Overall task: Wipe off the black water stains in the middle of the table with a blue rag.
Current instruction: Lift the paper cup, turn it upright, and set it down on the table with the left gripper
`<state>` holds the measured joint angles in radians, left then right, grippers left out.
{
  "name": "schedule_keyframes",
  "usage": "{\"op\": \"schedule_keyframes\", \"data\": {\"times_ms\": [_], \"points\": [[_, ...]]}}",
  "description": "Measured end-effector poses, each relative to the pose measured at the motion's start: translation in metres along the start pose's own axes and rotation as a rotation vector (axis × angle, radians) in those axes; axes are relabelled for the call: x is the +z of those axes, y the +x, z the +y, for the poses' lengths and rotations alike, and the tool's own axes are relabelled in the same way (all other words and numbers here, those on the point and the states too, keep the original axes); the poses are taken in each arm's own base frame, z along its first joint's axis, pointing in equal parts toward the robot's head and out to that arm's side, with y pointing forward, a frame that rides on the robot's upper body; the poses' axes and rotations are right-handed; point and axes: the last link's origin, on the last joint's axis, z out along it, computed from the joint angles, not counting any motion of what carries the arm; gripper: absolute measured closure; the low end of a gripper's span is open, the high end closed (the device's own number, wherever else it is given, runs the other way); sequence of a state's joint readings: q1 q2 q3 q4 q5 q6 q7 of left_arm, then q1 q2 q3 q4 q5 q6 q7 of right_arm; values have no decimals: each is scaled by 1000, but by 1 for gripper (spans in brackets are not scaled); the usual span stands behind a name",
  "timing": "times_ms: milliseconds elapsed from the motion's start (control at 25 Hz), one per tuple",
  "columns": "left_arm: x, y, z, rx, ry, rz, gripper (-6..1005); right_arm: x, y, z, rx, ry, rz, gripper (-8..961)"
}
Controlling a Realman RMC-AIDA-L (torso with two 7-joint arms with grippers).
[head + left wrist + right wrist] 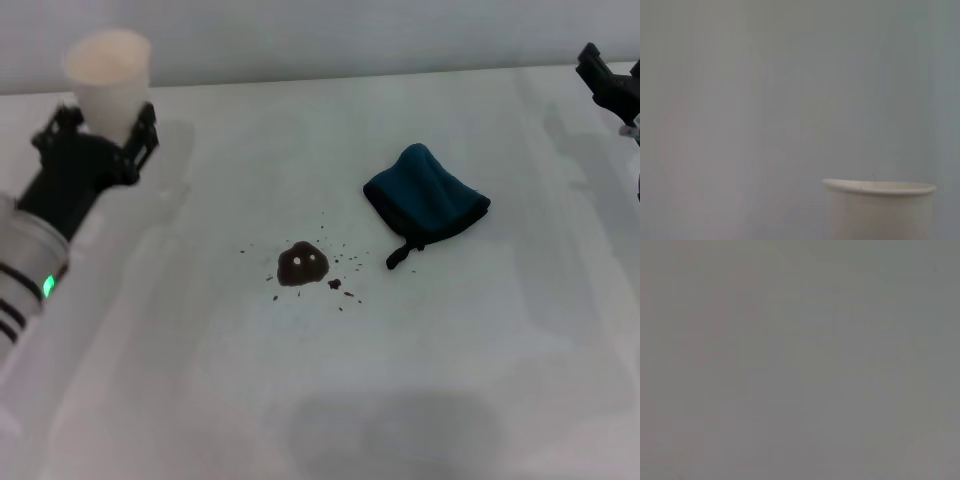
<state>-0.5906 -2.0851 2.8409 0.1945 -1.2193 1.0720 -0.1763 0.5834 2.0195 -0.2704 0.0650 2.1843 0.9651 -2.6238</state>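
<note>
A white, matte tabletop (430, 380) fills the head view. Near its middle sits the black water stains (302, 265), a small dark brown-black blob with two tiny white glints, ringed by scattered dark specks. Just beside it, toward the right edge and a little toward the far edge, lies the blue rag (428, 198), a crumpled dark teal cloth with black edging; its short black loop tag (400, 256) points back toward the near edge. Rag and stain lie apart, not touching. At the far left corner, the left gripper (100, 125) is closed around a white paper cup (108, 80), its black fingers clasping the cup's lower half while the cup stands upright with its open rim showing. A green light glows on the silver arm behind it. The left wrist view shows only the cup's rim (879, 187) against a plain grey background. At the far right corner, the right gripper (608, 82) is partly cut off by the picture's edge, well apart from the rag; it is open. The right wrist view shows only a flat grey field.
</note>
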Motion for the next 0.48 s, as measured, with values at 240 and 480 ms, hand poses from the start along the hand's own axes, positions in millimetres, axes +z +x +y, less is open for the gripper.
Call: {"op": "schedule_keyframes", "data": {"times_ms": [240, 480], "points": [[-20, -17, 21, -95, -9, -32, 327, -14, 8, -10, -15, -3, 23, 110], [-42, -34, 23, -140, 26, -84, 326, -38, 22, -16, 40, -37, 43, 111]]}}
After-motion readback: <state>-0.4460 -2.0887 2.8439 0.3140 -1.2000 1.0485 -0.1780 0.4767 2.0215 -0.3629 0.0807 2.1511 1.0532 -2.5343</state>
